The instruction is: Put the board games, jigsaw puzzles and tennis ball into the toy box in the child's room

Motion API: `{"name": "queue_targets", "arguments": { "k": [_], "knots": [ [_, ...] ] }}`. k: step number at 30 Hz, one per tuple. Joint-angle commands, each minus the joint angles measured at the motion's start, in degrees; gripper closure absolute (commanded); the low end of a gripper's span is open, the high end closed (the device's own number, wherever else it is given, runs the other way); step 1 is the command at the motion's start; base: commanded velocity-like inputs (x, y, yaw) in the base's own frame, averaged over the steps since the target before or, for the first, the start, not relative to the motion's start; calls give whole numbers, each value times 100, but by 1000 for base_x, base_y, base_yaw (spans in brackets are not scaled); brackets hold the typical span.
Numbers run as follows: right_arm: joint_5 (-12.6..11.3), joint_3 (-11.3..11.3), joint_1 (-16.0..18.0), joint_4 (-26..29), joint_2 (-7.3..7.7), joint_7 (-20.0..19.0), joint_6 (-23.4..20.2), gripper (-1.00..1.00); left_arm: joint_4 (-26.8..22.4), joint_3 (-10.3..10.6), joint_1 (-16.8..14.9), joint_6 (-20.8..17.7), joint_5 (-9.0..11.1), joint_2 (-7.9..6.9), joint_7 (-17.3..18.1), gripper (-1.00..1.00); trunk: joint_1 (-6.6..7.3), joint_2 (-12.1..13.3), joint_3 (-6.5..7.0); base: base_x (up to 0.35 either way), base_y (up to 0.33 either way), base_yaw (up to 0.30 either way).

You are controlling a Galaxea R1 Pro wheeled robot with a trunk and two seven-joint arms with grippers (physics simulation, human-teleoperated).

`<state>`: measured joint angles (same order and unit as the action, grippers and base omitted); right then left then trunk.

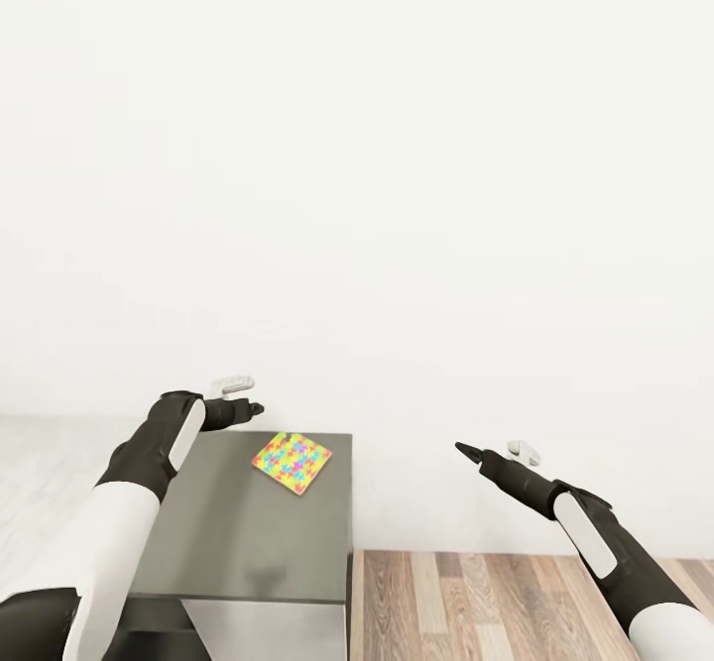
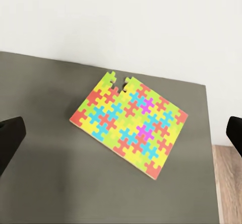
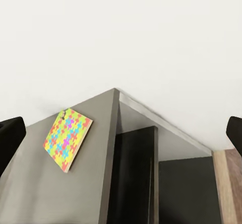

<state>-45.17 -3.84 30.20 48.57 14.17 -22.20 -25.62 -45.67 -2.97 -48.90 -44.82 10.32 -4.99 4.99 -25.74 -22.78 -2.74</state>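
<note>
One jigsaw puzzle (image 1: pixel 291 461), a thin square of yellow, blue, pink and green pieces, lies flat on the dark grey top of the table (image 1: pixel 248 542), close to the wall. My left gripper (image 1: pixel 246 399) hovers open just left of it and slightly above. In the left wrist view the puzzle (image 2: pixel 131 123) lies between the dark fingertips (image 2: pixel 10 138), untouched. My right gripper (image 1: pixel 488 454) is open and empty in the air past the table's right edge, over the floor. The right wrist view shows the puzzle (image 3: pixel 68 138) near the table corner (image 3: pixel 115 90).
A plain white wall (image 1: pixel 357 146) stands directly behind the table. Wood floor (image 1: pixel 496 602) lies to the right of the table. A separate, lighter surface lies to the left. Below the top is a dark recess (image 3: pixel 136 183).
</note>
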Motion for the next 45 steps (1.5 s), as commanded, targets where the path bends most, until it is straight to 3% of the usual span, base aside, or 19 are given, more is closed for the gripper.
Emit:
{"name": "queue_targets", "arguments": {
  "k": [1, 18, 45],
  "knots": [
    [-36, -11, 6, 3, 6, 1, -22, -100, -4, -14, -5, -29, 6, 0, 19, -100, -5, -13, -14, 81, 0, 0],
    [-35, -11, 5, 1, 7, -14, -22, -100, 58, -10, -5, -22, 6, 0, 20, -100, -5, -13, -14, 180, 0, 0],
    [-36, -11, 5, 3, 16, -48, -41, -100, 58, -5, 3, -25, 6, 6, 20, -100, -5, -13, -14, 74, 0, 0]
  ]
}}
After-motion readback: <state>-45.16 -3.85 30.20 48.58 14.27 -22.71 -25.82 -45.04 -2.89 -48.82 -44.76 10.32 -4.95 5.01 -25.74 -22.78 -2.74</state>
